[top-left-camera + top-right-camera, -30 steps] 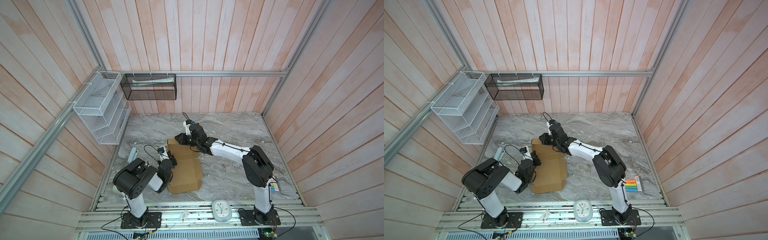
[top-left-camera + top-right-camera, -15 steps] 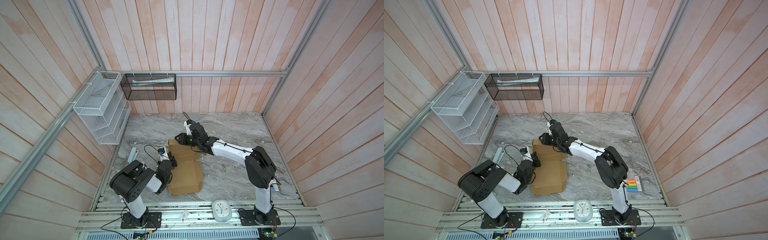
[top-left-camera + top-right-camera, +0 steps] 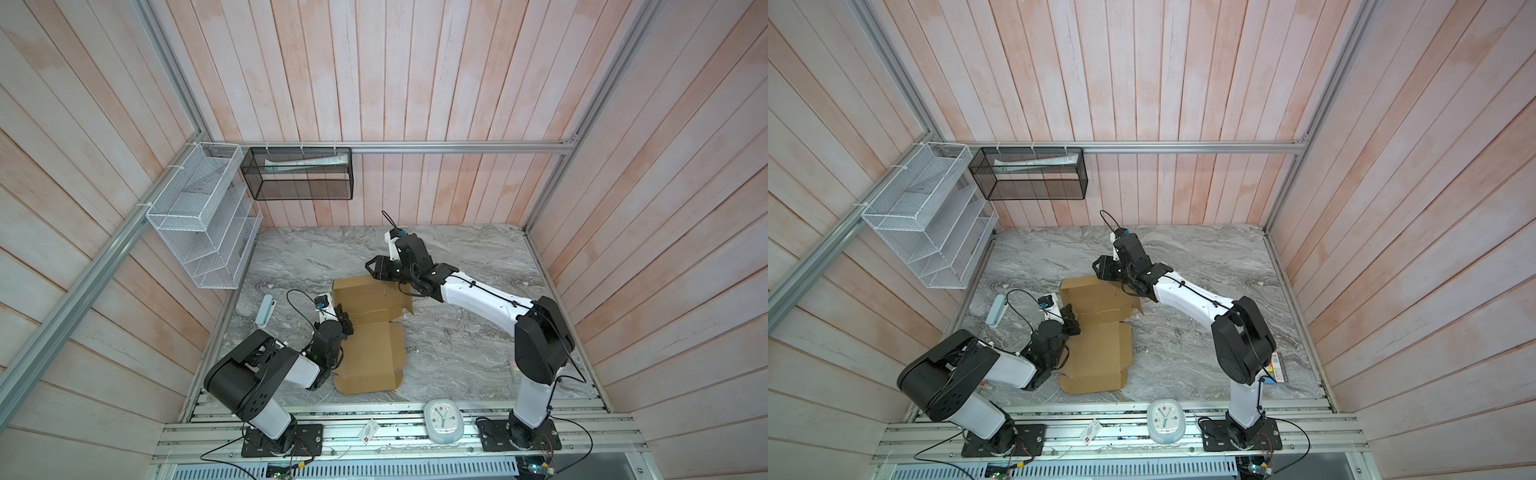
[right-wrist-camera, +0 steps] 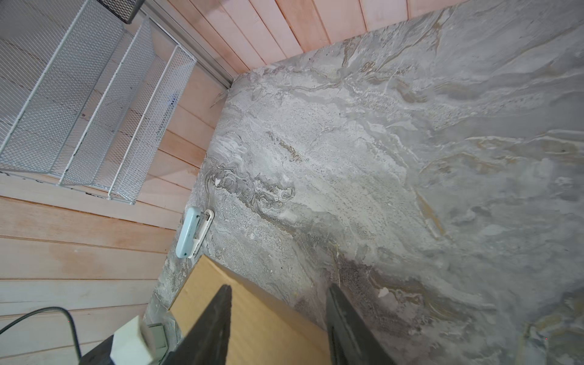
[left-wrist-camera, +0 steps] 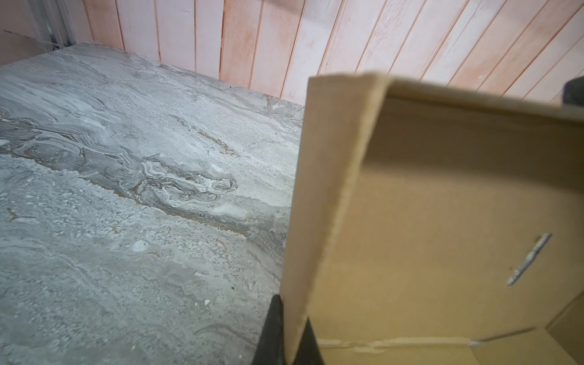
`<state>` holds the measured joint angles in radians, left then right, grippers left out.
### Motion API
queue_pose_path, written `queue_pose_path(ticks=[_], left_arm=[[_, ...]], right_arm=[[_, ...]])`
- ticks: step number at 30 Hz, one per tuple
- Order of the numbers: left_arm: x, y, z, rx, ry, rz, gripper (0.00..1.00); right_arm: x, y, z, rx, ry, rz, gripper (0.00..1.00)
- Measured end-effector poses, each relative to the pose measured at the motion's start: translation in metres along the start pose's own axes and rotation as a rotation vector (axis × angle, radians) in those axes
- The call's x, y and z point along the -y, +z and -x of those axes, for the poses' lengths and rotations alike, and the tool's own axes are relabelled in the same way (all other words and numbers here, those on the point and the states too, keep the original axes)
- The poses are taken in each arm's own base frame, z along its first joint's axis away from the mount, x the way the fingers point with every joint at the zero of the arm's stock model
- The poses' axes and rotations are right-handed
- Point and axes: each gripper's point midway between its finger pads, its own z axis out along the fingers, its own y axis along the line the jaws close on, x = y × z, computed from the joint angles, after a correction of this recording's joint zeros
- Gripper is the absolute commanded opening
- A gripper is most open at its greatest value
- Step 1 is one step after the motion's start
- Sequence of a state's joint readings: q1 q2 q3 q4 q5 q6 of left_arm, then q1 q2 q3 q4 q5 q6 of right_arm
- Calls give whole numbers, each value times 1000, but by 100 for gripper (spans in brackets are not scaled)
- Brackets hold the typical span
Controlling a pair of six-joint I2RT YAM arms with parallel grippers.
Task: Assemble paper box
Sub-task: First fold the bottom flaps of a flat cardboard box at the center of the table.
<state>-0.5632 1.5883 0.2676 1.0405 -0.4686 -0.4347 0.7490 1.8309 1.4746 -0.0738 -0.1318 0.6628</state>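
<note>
The paper box (image 3: 370,345) (image 3: 1096,349) is plain brown cardboard, lying partly folded on the marble table (image 3: 457,345) in both top views. Its far section has walls raised; its near panel lies flat. My left gripper (image 3: 347,322) (image 3: 1073,322) sits at the box's left side, shut on a raised side flap. The left wrist view shows that flap (image 5: 319,196) pinched at my left gripper (image 5: 292,311). My right gripper (image 3: 371,266) (image 4: 278,303) hovers open over the box's far edge (image 4: 262,322), one finger (image 4: 221,319) above cardboard, the other above the table.
A pale blue device (image 3: 266,309) (image 4: 189,234) lies on the table near the left wall. A white wire rack (image 3: 199,220) and a black mesh basket (image 3: 299,174) hang on the walls. A clock (image 3: 442,419) rests on the front rail. A coloured card (image 3: 1277,370) lies by the right arm's base.
My right gripper has opened, letting go of the box's far flap, and has drawn slightly back from it. My left gripper has kept its grip and place.
</note>
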Motion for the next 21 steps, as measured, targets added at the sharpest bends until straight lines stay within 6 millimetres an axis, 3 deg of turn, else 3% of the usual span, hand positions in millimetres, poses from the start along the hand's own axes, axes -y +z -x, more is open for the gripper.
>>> queue_pose_path(ticks=[6,15,21], left_arm=[[2,-2,7,16,-7,-4,0],[-2,-2,-2,-21,41,13,0],[-4,-3,-1,-20,48,20,0]], right_arm=[[5,-21,-4,3,-12,-26,53],[23,-18,-26,-36,11,-60,56],[23,-19,-30,-34,22,-67,56]])
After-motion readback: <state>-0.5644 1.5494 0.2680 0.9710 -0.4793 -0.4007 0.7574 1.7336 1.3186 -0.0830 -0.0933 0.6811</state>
